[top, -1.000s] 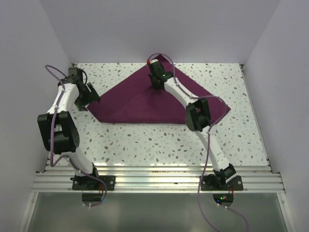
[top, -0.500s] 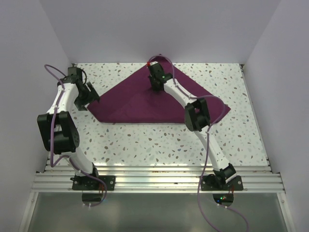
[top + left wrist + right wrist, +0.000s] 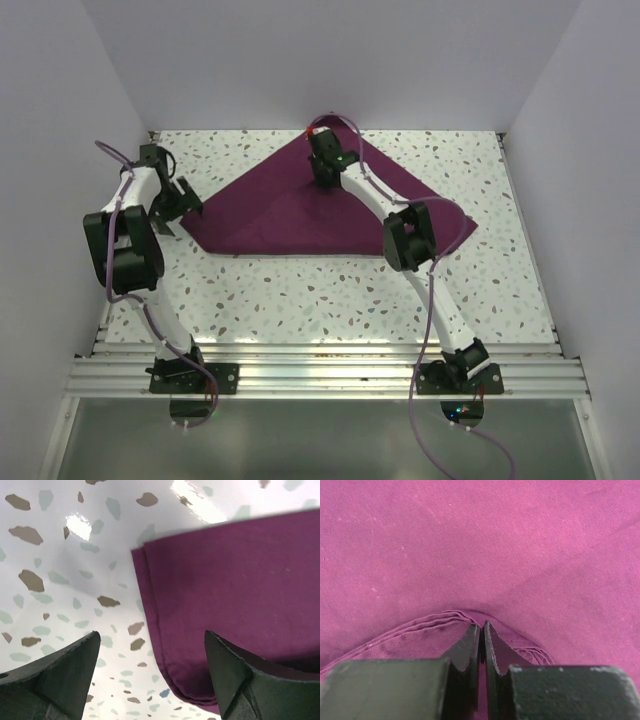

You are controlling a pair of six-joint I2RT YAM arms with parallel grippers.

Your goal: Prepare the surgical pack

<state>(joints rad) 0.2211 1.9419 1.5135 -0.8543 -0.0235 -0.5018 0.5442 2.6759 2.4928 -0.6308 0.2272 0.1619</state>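
Cloth (image 3: 285, 215) pinched near middle by closed right fingers (image 3: 469, 647), left fingers (image 3: 65, 670) spread wide above left corner; hold pinch firm, carry low, lay flat on surface (image 3: 300, 300).

Folded dark-purple cloth (image 3: 290, 220) lying flat, triangular outline

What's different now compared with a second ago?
The left arm shifted slightly leftward; the left gripper hangs open over a corner of the purple cloth, gripping nothing. The right gripper stayed shut on a cloth fold; the cloth lay unmoved.
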